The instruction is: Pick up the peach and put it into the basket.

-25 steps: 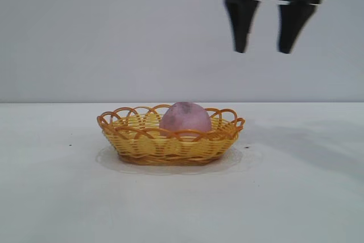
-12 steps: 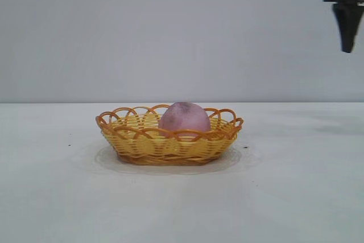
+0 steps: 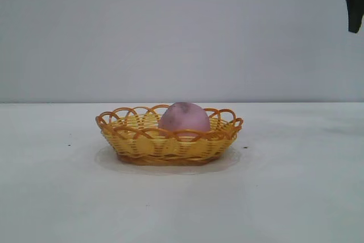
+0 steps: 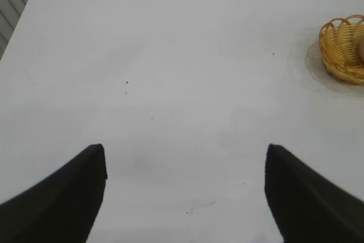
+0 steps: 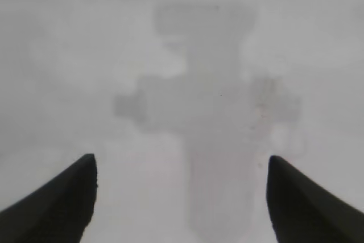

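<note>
Near the middle of the counter, the peach is sitting inside the basket, so I am judging the placing done. The right gripper, fingers spread and empty, is hanging high; the left gripper is idling open, well apart.

One peach — one basket — one table — two grippers, left, right.

Bare robot test bench in a lab-like room, plain white matte tabletop, blank pale grey wall behind it, black robot gripper finger at the upper edge, no household furnishings visible
</note>
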You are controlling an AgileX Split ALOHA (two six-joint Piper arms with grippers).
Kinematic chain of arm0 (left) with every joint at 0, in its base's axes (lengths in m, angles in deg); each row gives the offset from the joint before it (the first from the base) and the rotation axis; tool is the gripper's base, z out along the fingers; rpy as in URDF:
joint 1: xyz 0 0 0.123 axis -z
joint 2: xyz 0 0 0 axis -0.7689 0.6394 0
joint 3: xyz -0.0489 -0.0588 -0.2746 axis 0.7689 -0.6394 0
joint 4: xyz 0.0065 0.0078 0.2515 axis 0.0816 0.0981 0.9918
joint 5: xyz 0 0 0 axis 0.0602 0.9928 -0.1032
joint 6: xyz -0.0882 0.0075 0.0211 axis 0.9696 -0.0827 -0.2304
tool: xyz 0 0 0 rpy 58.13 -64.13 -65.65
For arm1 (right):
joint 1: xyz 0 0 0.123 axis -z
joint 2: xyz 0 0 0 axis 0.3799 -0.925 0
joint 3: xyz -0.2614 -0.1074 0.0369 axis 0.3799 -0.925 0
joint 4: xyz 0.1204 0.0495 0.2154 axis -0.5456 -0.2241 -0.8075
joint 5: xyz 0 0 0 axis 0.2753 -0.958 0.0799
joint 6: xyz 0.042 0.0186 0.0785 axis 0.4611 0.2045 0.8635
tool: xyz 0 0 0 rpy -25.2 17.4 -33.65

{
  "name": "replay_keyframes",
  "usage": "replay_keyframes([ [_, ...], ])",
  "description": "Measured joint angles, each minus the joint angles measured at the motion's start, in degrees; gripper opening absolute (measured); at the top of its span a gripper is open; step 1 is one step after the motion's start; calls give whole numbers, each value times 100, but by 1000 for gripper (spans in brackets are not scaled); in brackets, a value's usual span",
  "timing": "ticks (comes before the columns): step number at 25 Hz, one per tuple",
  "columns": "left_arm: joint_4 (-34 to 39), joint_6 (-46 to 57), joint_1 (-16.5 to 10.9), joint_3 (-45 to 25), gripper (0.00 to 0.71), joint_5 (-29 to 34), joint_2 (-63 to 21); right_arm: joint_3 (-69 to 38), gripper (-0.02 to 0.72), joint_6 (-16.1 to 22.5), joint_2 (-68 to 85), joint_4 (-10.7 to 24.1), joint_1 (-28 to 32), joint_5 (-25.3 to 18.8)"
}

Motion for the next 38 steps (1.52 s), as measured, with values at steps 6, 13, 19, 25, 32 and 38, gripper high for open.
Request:
replay_keyframes([
  [6, 0, 0, 0, 0, 566, 0, 0, -730, 530, 0, 1012, 88, -221, -29],
  [13, 0, 0, 0, 0, 566, 0, 0, -1975, 530, 0, 2435, 9, -221, -35],
  [19, 0, 0, 0, 0, 566, 0, 0, -3292, 530, 0, 3988, -29, -221, -49],
  [25, 0, 0, 0, 0, 566, 0, 0, -4691, 530, 106, 6189, -225, -221, -104],
  [32, 0, 0, 0, 0, 566, 0, 0, -5845, 530, 146, 8782, -214, -221, -211],
  [38, 0, 0, 0, 0, 566, 0, 0, -5974, 530, 146, 10171, 53, -221, -218],
])
